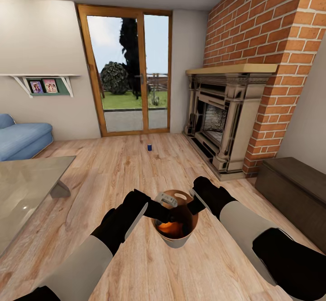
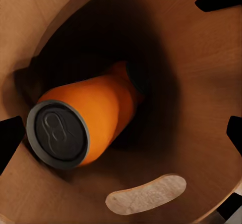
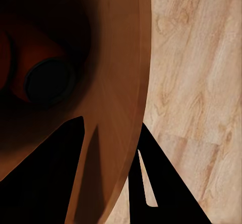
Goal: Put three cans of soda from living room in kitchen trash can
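From the head camera, the robot stands in the living room with the tash can (image 1: 175,228) held up between both arms, near and central. The right gripper (image 1: 195,203) pinches the bin's right rim, while the left gripper (image 1: 164,211) reaches over the left rim into the mouth; whether its jaws are parted cannot be told here. An orange glow low in the bin is the orange can (image 1: 168,226). Far ahead on the wood floor (image 1: 113,165), before the glass door (image 1: 130,72) and left of the fireplace (image 1: 222,120), stands the dark blue can (image 1: 149,146), upright, its long axis vertical. It lies straight ahead and well apart from both jaws (neither arm is clearly nearer), so the coming move likely means driving forward first.

In the left wrist view, the orange can (image 2: 85,123) lies tilted on its side inside the copper bin, lid end toward the camera, untouched; the dark finger tips at the picture's edges suggest spread jaws.

In the right wrist view, the jaws straddle the bin wall (image 3: 123,98), clamped on it.
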